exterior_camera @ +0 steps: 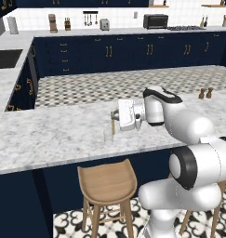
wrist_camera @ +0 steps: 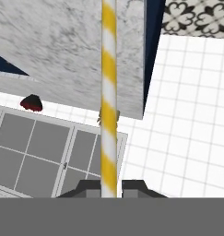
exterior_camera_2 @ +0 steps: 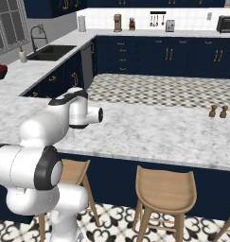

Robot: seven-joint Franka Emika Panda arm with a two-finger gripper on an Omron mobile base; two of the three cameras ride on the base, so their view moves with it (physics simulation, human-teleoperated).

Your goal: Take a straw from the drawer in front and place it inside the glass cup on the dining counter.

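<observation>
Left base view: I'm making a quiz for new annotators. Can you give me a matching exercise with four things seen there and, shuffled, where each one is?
Things:
1. straw
2. glass cup
3. wooden stool
4. two brown shakers

Places:
a. at the far edge of the dining counter, to the right
b. clamped in the shut gripper
c. on the patterned floor, at the counter's near side
d. standing on the counter, below the gripper

Pairs: 1-b, 2-d, 3-c, 4-a
</observation>
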